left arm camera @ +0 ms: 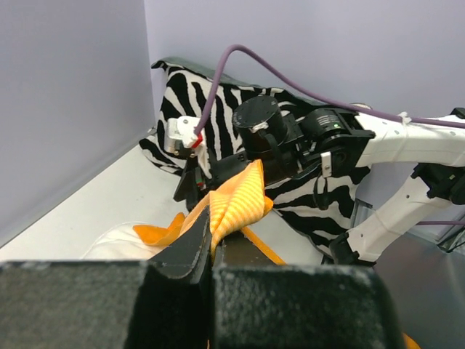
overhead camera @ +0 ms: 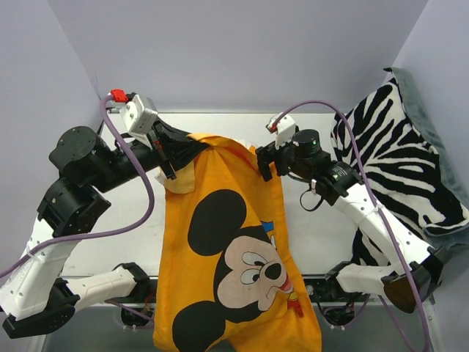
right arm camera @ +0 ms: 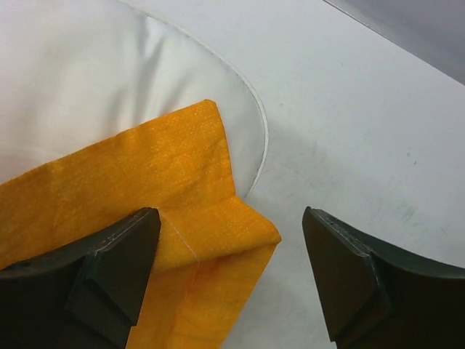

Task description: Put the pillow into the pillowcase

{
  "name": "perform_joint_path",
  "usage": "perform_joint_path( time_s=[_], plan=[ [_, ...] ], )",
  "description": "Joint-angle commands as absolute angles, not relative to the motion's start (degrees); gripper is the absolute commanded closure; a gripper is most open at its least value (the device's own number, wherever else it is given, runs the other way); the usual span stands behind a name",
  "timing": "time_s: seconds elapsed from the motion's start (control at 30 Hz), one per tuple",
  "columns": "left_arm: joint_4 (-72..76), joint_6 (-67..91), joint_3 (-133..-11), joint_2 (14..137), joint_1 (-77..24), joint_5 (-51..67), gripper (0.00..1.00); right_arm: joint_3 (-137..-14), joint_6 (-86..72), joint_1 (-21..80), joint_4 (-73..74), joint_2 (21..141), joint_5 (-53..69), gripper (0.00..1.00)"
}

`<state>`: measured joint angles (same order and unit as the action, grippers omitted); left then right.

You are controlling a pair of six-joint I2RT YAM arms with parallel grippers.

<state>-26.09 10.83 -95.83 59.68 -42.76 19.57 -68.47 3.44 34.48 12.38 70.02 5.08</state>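
The left hand (left arm camera: 212, 236) pinches a far corner of the Mickey Mouse pillowcase (overhead camera: 234, 249); the right hand (right arm camera: 229, 243) gapes open around the other far corner. The pillow (right arm camera: 94, 80) lies on the table (right arm camera: 349, 131), under the pillowcase's far end.

Bright, diffuse light is falling evenly across all three views, casting only soft shadows. The left gripper (left arm camera: 213, 236) is blurring darkly along its frame's bottom; the pillowcase (right arm camera: 131, 182) weave is showing sharp.
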Motion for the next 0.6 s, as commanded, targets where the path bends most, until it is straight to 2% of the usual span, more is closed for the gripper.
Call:
perform_joint_path(
  time_s=[0.0, 0.07, 0.2, 0.47, 0.57],
  plan=[
    [-19.60, 8.88, -100.72, 58.97, -42.19, 17.05, 1.00, -71.63, 10.27, 33.67, 20.18, 65.14, 6.69, 0.15],
    [-19.86, 8.61, -101.33, 59.76, -42.10, 17.23, 1.00, -72.24, 13.69, 32.09, 23.62, 63.73, 6.15, 0.10],
    [-20.04, 9.05, -102.22, 60.99, -41.92, 18.10, 1.00, -74.79, 16.69, 31.20, 31.72, 64.34, 7.99, 0.11],
    [-20.30, 9.84, -103.09, 61.52, -41.40, 18.37, 1.00, -75.49, 16.61, 33.04, 24.45, 70.21, 11.60, 0.15],
    [-20.48, 9.76, -103.36, 61.52, -41.22, 18.20, 1.00, -77.69, 18.10, 33.92, 23.21, 74.07, 10.99, 0.21]
  ],
)
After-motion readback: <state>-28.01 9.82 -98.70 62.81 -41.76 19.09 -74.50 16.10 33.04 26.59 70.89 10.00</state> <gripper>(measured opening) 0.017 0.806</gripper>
